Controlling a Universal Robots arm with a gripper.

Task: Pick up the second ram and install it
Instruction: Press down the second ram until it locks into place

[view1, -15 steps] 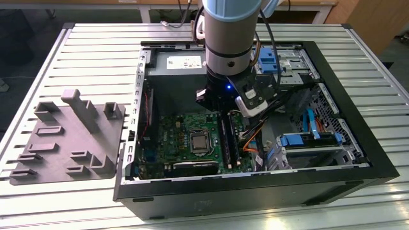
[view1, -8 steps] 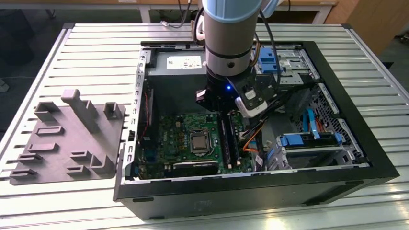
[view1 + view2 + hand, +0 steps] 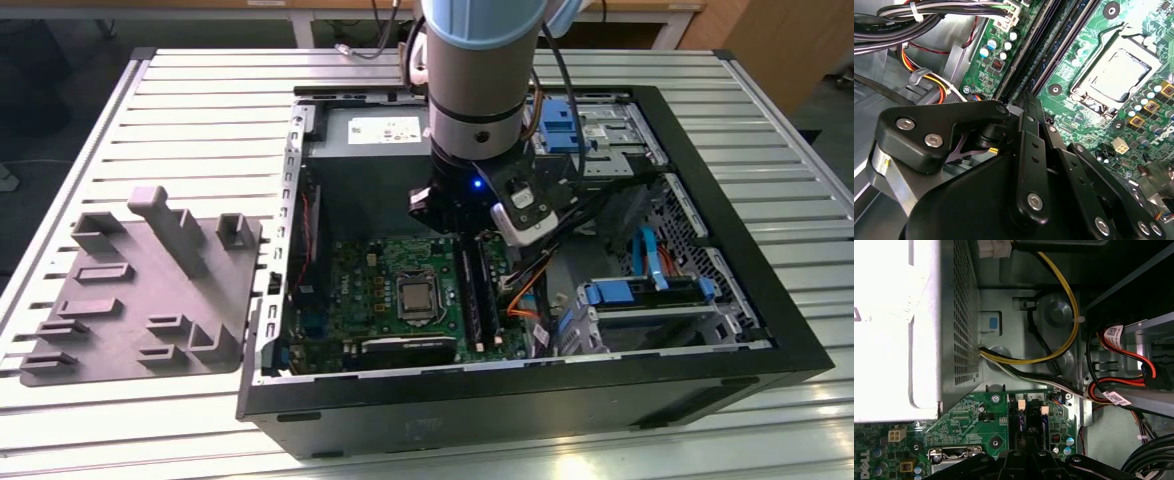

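**Second ram at the slot bank, gripper right over it**

Second ram [image 3: 469, 285] reads in the exterior view as a slim dark strip standing on edge among the memory slots [image 3: 491, 305] of the motherboard [image 3: 367, 290]. It lies just at 3 o'clock of the processor socket [image 3: 418, 298]. The arm [image 3: 474, 90] reaches down into the open computer case [image 3: 534, 400], and the gripper [image 3: 461, 232] hangs at the 12 o'clock end of that strip. Whether they touch cannot be told. At 9 o'clock of the case, the grey tray [image 3: 134, 320] lies on the slatted tabletop [image 3: 200, 100].

In the second wrist view, the gripper [image 3: 1028, 100] narrows to a point right over the long black memory slots [image 3: 1054, 45]. The green motherboard [image 3: 1069, 55] and the metal processor socket [image 3: 1116, 75] sit beside the slots, and a bundle of black cables [image 3: 929, 15] passes nearby. The jaws are closed, but whether they are clamped on the stick cannot be told.

In the first wrist view, the gripper [image 3: 1029, 457] sits above the memory slots [image 3: 1029, 427], whose white latches [image 3: 1021, 403] show at the end. The perforated power supply [image 3: 959, 315] and a yellow cable [image 3: 1066, 315] lie beyond the motherboard [image 3: 969, 420].
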